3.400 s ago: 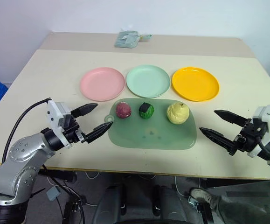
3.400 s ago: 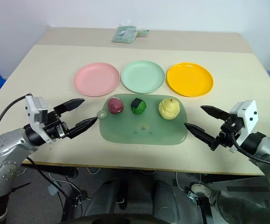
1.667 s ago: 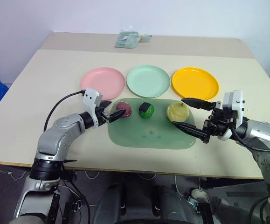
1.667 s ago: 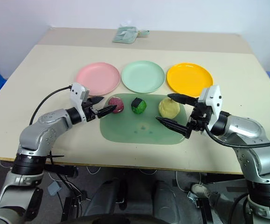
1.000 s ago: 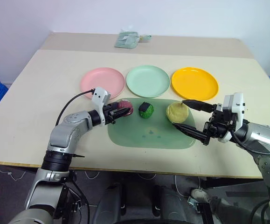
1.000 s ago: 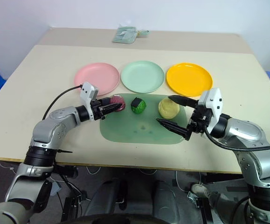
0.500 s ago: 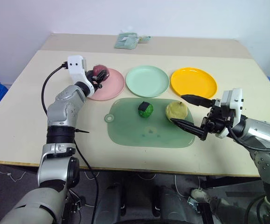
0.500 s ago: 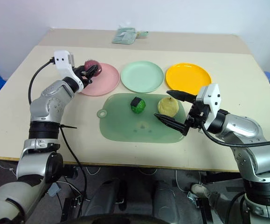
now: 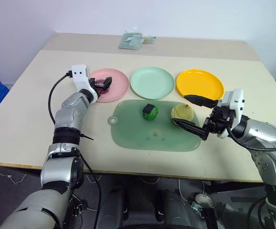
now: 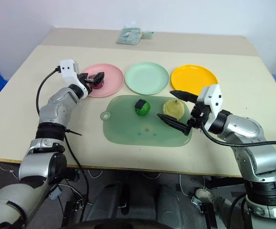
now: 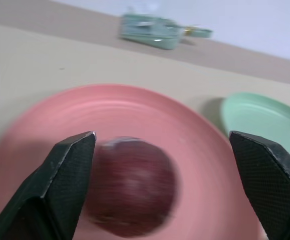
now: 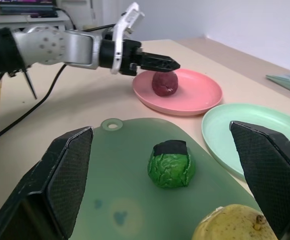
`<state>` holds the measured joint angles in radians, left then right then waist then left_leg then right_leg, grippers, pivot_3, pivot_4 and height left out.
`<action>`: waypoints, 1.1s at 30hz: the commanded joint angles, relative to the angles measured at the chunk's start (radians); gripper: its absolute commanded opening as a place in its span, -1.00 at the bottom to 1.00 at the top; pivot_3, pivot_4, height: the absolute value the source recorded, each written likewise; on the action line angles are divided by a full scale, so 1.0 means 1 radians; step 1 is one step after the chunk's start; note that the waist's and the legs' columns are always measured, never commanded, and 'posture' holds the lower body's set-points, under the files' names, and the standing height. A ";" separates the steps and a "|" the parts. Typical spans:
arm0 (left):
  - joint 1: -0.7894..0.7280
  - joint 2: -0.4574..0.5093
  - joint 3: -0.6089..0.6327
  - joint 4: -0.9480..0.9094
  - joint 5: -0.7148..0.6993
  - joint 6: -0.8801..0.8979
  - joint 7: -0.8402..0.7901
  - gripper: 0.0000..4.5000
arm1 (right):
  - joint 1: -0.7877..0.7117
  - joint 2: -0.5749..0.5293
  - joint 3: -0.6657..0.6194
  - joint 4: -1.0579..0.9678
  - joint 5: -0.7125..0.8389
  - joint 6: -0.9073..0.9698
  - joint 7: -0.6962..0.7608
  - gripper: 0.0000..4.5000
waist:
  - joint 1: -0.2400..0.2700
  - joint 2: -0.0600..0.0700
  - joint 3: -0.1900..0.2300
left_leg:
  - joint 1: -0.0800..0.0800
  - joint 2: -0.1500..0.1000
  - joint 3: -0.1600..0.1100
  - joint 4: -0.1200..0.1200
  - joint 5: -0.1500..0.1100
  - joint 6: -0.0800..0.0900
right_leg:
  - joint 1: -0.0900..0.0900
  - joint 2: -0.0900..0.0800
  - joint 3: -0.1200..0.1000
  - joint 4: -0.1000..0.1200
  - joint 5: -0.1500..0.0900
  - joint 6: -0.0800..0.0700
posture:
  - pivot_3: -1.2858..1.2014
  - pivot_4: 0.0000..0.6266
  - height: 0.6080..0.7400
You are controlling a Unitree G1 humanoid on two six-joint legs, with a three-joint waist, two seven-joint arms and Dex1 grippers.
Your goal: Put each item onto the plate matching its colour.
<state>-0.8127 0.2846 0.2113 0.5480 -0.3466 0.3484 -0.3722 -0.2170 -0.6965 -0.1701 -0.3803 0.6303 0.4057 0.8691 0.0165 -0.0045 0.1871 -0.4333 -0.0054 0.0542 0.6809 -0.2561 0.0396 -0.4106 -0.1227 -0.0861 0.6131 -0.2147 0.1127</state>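
Tabletop: red lump (image 11: 129,186) between left tool's (image 11: 162,165) open fingers.

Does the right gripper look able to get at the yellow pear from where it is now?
Probably yes. The right gripper is open with its fingers higher than the pear on the green mat, and nothing lies between them.

Even, bright diffuse overhead light, soft short shadows under the plates and arms on the counter (image 9: 28,109). No hard glare, only a mild sheen on the green mat (image 9: 152,138). Head views sharp. Left wrist view is soft: red lump (image 11: 129,185) smeared, pink plate (image 11: 195,150) rim blurred. Right wrist view crisp except the near pear (image 12: 230,227).
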 commanded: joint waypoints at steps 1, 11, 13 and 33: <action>0.054 -0.004 -0.032 -0.229 -0.066 0.091 -0.072 0.98 | -0.006 0.008 -0.020 -0.031 0.005 -0.015 -0.012 1.00 | -0.002 0.000 0.000 | 0.000 0.000 0.000 0.000 0.000 0.000 | 0.000 0.000 0.000 0.000 0.000 0.000 | 0.03 -0.52 1.00; 0.091 -0.101 -0.227 -0.379 -0.107 0.268 -0.228 0.98 | -0.024 0.014 -0.005 -0.046 0.007 0.000 -0.036 1.00 | 0.001 0.000 0.000 | 0.000 0.000 0.000 0.000 0.000 0.000 | 0.000 -0.001 0.000 -0.001 0.000 0.000 | 0.03 -0.52 1.00; 0.084 -0.112 -0.254 -0.359 -0.097 0.271 -0.250 0.98 | -0.021 0.011 -0.009 -0.056 0.011 0.006 -0.042 1.00 | -0.001 0.000 0.000 | 0.000 0.000 0.000 0.000 0.000 0.000 | 0.000 -0.001 0.000 0.000 0.000 0.000 | 0.03 -0.52 1.00; -0.035 -0.145 -0.323 -0.113 0.092 0.123 -0.244 -0.16 | 0.097 0.006 -0.079 -0.155 0.028 0.022 -0.107 1.00 | 0.003 0.000 0.000 | -0.002 0.000 -0.001 0.001 0.000 0.001 | -0.002 -0.001 0.000 -0.001 0.000 -0.001 | 0.03 -0.52 1.00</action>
<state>-0.7895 0.1541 -0.1653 0.4181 -0.2488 0.5222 -0.6466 -0.1192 -0.6859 -0.2146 -0.4957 0.6446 0.4400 0.7653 0.0196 -0.0041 0.1869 -0.4361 -0.0057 0.0532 0.6818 -0.2565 0.0406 -0.4130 -0.1237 -0.0860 0.6123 -0.2150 0.1119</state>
